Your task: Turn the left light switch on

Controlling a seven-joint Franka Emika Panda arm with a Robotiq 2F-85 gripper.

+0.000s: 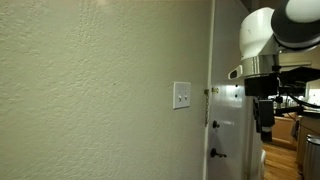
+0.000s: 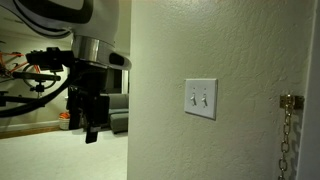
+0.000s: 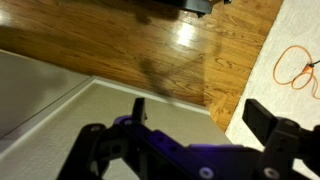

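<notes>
A small white double switch plate sits on the textured cream wall; it also shows in an exterior view. The left light switch is the left-hand tiny toggle; its position is too small to tell. The right-hand toggle is beside it. My gripper hangs pointing down, well away from the plate, beyond the wall's edge; in an exterior view it is past the door edge. In the wrist view the gripper is open and empty, with wooden floor below.
A door with a chain latch is next to the switch plate, and a door edge with a black handle shows in an exterior view. An orange cable lies on pale carpet. Furniture stands behind the arm.
</notes>
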